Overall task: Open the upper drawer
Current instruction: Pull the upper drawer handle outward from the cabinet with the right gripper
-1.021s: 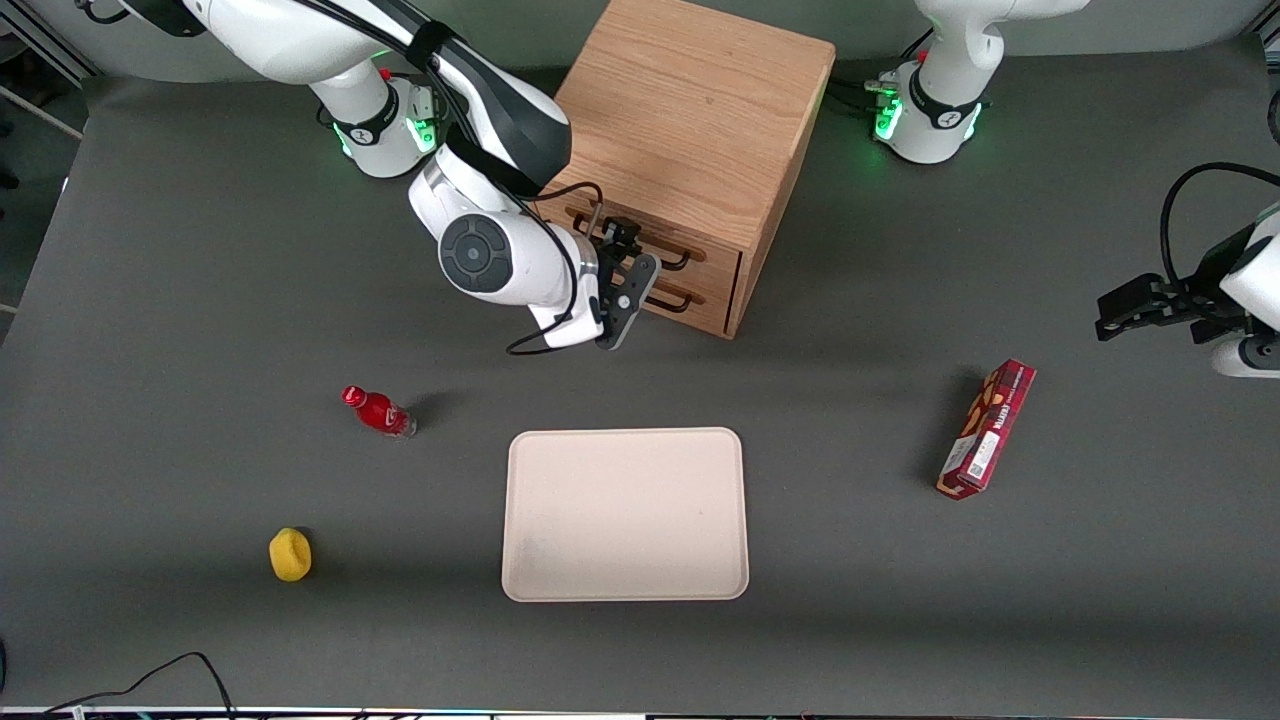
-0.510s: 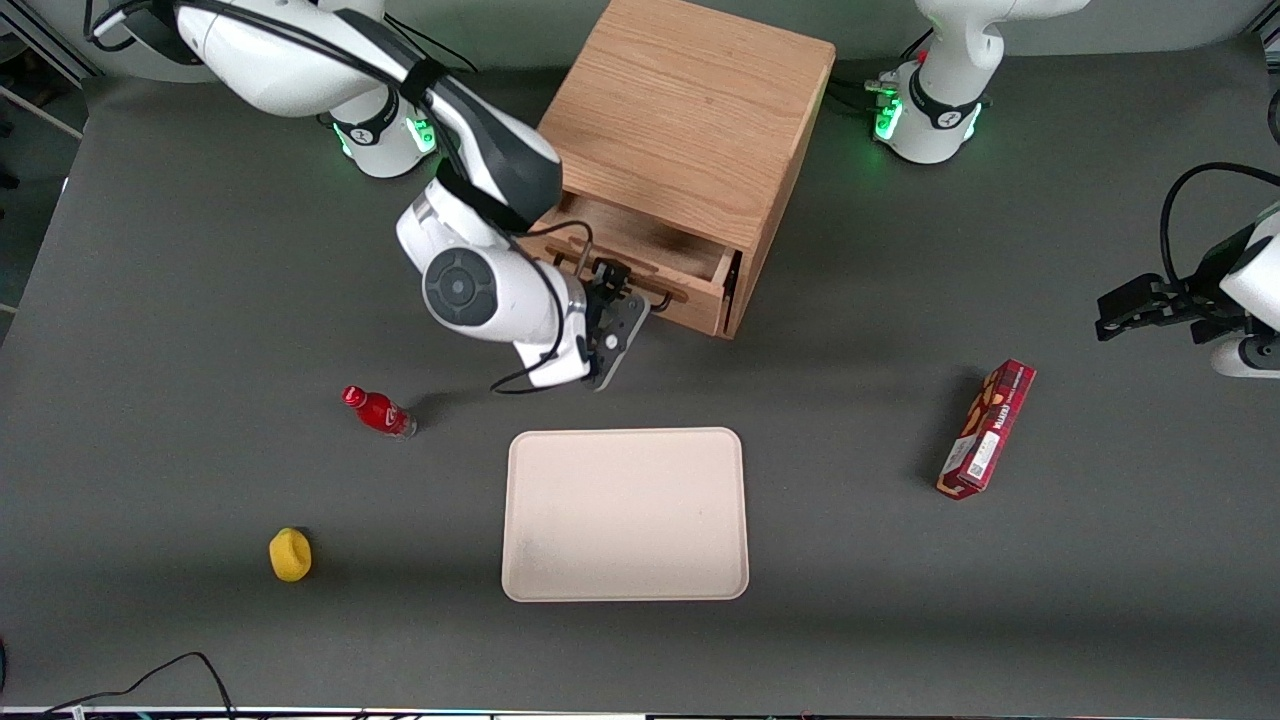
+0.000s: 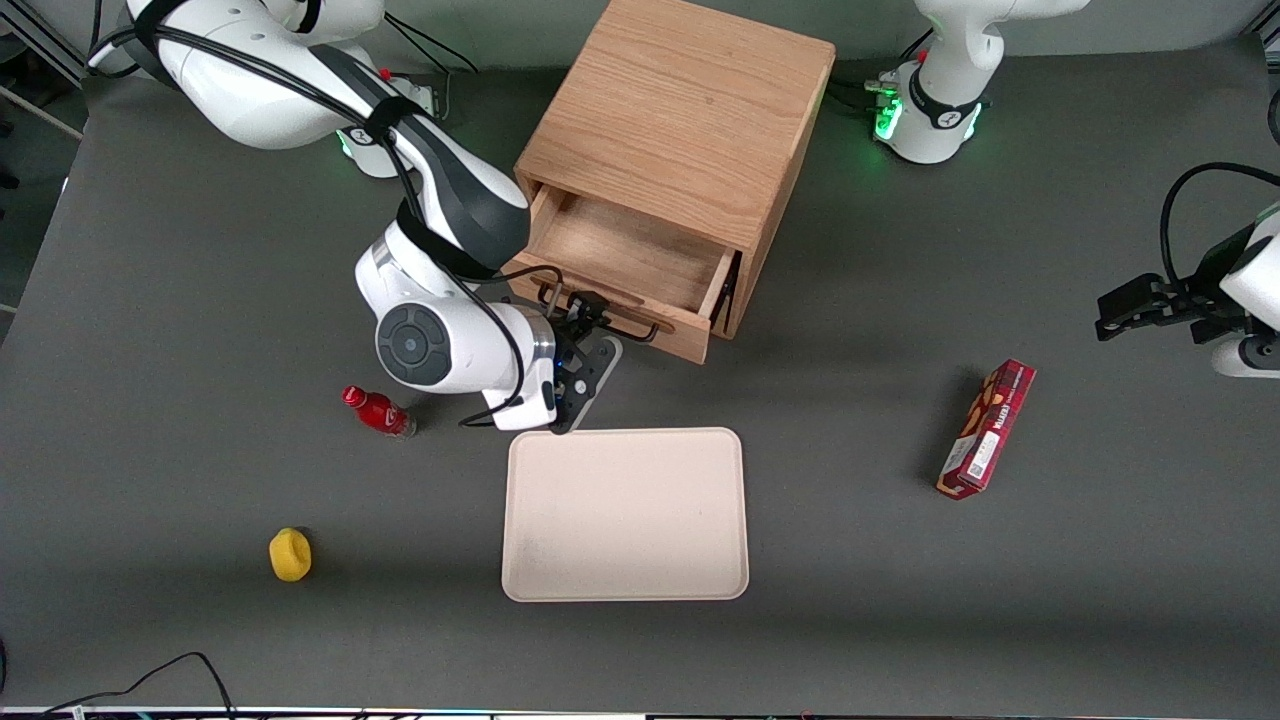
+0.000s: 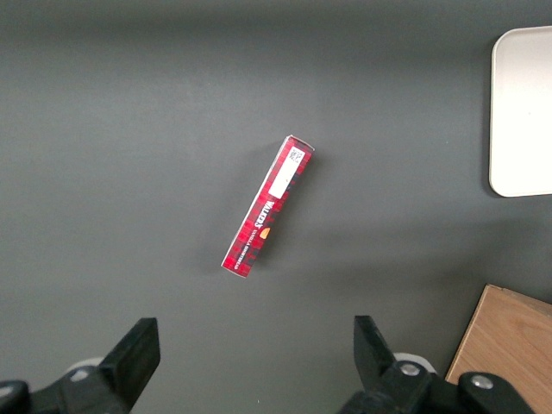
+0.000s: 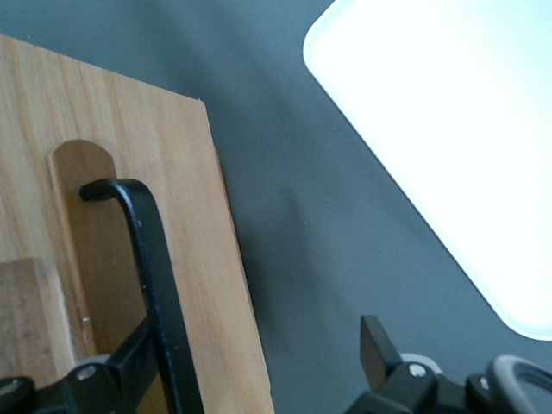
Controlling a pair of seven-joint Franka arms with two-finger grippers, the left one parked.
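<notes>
The upper drawer [image 3: 625, 250] of the wooden cabinet [image 3: 690, 110] stands pulled well out, and its bare oak inside shows. Its front panel [image 5: 172, 216] carries the black wire handle [image 3: 605, 318]. My right gripper [image 3: 588, 325] is in front of the drawer at that handle. In the right wrist view the gripper [image 5: 256, 336] is open, its fingers wide apart. The handle bar [image 5: 142, 250] runs just inside one finger [image 5: 129, 362]. The other finger [image 5: 375, 341] is over bare table. The lower drawer is hidden under the open one.
A cream tray [image 3: 625, 515] lies on the table close to the gripper, nearer the front camera. A red bottle [image 3: 378, 410] lies beside the working arm's wrist, and a yellow object [image 3: 290, 554] nearer the camera. A red box [image 3: 987, 428] lies toward the parked arm's end.
The upper drawer has gone from shut to pulled well out. My gripper has moved toward the front camera with the handle. The cabinet stayed in place.
</notes>
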